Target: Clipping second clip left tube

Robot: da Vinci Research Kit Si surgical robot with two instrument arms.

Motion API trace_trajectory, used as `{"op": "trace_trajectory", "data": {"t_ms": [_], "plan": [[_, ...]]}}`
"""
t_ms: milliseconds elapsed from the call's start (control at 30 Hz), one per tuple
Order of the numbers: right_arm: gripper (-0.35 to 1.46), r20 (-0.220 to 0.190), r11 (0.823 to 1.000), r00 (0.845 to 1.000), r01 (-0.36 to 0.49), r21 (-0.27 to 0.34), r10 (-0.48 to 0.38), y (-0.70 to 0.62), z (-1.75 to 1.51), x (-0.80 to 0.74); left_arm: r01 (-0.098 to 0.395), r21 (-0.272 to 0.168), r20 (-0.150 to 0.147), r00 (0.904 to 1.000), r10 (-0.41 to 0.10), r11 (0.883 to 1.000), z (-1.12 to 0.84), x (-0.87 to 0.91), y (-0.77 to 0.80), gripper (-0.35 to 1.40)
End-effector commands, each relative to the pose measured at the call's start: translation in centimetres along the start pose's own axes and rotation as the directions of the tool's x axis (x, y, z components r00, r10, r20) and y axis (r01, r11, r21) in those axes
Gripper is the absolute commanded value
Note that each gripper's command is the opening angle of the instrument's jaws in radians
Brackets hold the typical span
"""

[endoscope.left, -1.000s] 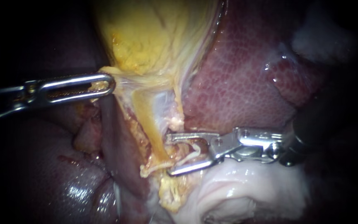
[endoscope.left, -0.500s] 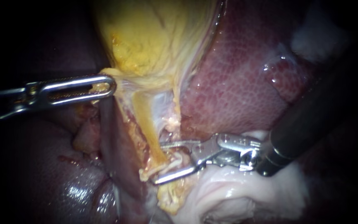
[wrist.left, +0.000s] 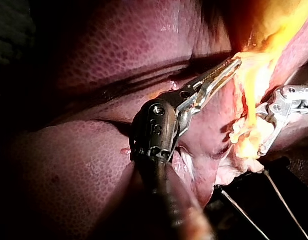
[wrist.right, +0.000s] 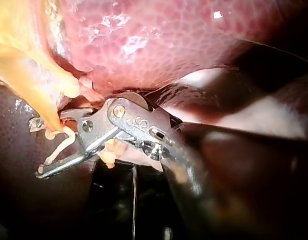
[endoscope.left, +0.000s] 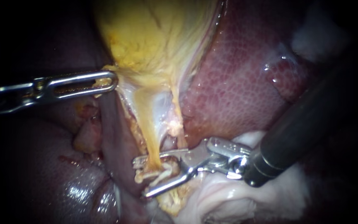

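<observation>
Steel jaws of my left instrument point(endoscope.left: 104, 83), whose shaft comes in well to the left of the left tube point(endoscope.left: 150, 132), are pressed together on the frayed lower edge of the gallbladder point(endoscope.left: 154, 37) just above and to the left of where that tube starts. The left wrist view shows the same pinch on yellow tissue. The gallbladder, yellow and fibrous, hangs above the tube and narrows into it. The left tube is a yellow band running down from that neck, with dark red-brown tissue point(endoscope.left: 117, 137) lying against its left side. At its lower end it passes between the spread jaws of my right instrument point(endoscope.left: 141, 177). One jaw crosses the tube and the other lies below it, with a clear gap between them, so they straddle it without closing. Pale, curled threads point(endoscope.left: 156, 174) sit in that gap at the tube's foot. A paler strand point(endoscope.left: 175, 112) runs just to the right of the tube. Further right lies the mottled red liver point(endoscope.left: 237, 83). Below it, to the tube's lower right, glossy white tissue point(endoscope.left: 228, 195) lies under the right instrument's dark shaft point(endoscope.left: 303, 128).
</observation>
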Motion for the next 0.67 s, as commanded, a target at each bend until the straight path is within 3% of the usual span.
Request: {"op": "trace_trajectory", "data": {"t_ms": [33, 100, 133, 267, 667], "plan": [[0.29, 0.004, 1.000, 1.000, 0.000, -0.001, 0.000, 0.01, -0.07, -0.02, -0.001, -0.002, -0.001, 1.0000, 0.001, 1.000, -0.01, 0.00, 0.00, -0.35], [-0.13, 0.062, 1.000, 0.998, -0.006, 0.023, 0.004, 0.02, -0.16, -0.04, -0.001, -0.002, -0.001, 1.0000, 0.001, 1.000, -0.01, 0.00, 0.00, -0.35], [-0.34, 0.071, 1.000, 0.997, -0.006, 0.000, 0.006, 0.04, -0.20, -0.04, -0.001, -0.002, -0.001, 1.0000, 0.001, 1.000, -0.02, 0.00, 0.00, -0.35], [-0.35, 0.070, 1.000, 0.997, -0.019, -0.001, 0.019, 0.10, -0.28, -0.06, 0.000, -0.002, -0.001, 1.0000, 0.000, 1.000, -0.02, 0.00, -0.01, -0.35], [-0.34, 0.067, 1.000, 0.997, -0.024, -0.007, 0.025, 0.07, -0.27, -0.04, 0.000, 0.000, -0.002, 1.0000, 0.000, 1.000, -0.03, 0.00, -0.03, -0.35]]}}
